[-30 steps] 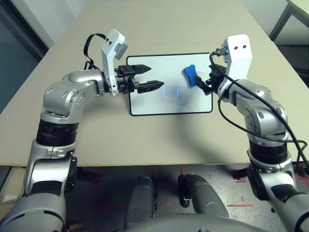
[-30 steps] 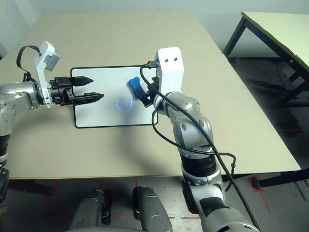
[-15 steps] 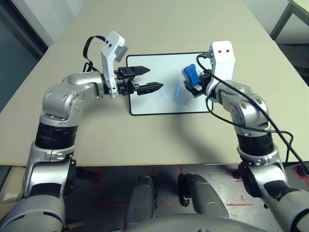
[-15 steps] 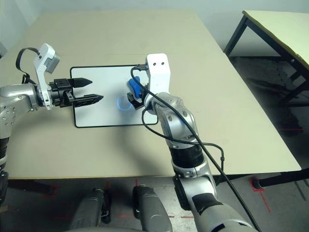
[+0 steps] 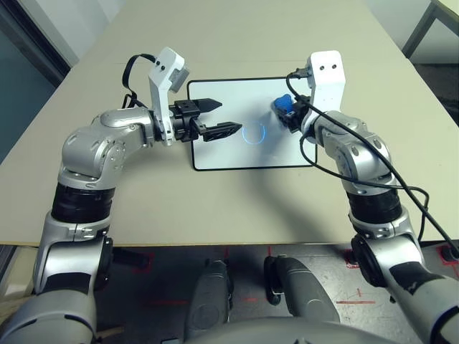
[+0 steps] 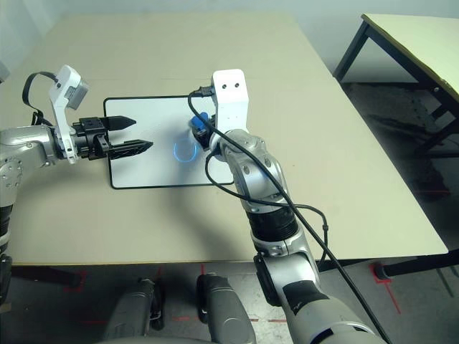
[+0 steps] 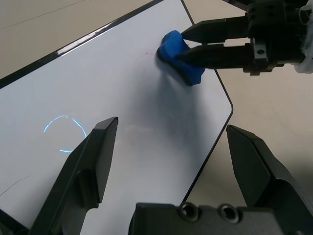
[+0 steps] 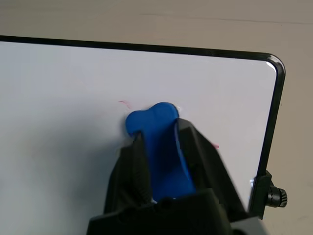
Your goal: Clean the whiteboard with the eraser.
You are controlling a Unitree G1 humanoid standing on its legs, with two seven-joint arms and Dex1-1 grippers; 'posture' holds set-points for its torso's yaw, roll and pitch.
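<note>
The eraser (image 8: 155, 147) was between the closing jaws of the right gripper (image 7: 193, 45), its blue tip down on the whiteboard (image 5: 237, 150) near the board's far right corner, right beside faint red marker flecks. Whether it pressed firmly or only touched lightly could not be told. The board lay flat on the counter (image 5: 287, 36), with a cyan ring (image 5: 254, 133) drawn near its middle, well apart from the eraser.

The left gripper (image 5: 216, 116) hovered over the board's left part with its jaws released and holding nothing, their tips pointing toward the cyan ring.

The step in hand looked like grasping the eraser. Wiping well after that would call for even downward pressure and short strokes that keep the eraser flat against the surface. The board is light and unclamped, so it could slide; the left gripper might steady its edge.
</note>
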